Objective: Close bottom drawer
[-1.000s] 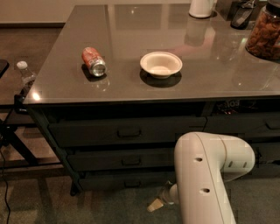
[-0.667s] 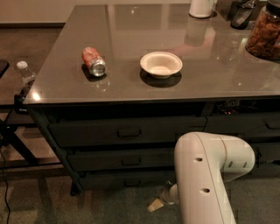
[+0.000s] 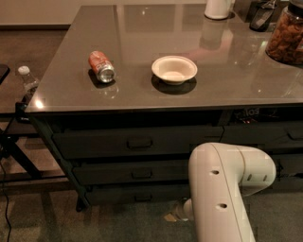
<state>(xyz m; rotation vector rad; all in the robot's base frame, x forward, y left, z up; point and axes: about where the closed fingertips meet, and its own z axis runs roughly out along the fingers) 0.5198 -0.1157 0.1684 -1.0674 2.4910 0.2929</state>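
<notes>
The bottom drawer [image 3: 135, 194] is the lowest of three wide dark grey drawers under the grey tabletop [image 3: 142, 92]. Its flat front with a small central pull shows, and its front looks about level with the two drawers above. No tray inside is visible. My white arm [image 3: 222, 189] fills the lower right and covers the drawer's right end. Of my gripper [image 3: 176, 213], only a small pale part shows at the arm's lower left, low near the floor and just in front of the drawer's front.
On the tabletop lie a red can [image 3: 101, 66] on its side and a white bowl [image 3: 174, 70]. A white container [image 3: 218, 7] and a jar of snacks [image 3: 286, 34] stand at the back right. Narrower drawers [image 3: 265, 136] are at right. A water bottle [image 3: 28, 81] and black stand legs [image 3: 16, 158] are at left.
</notes>
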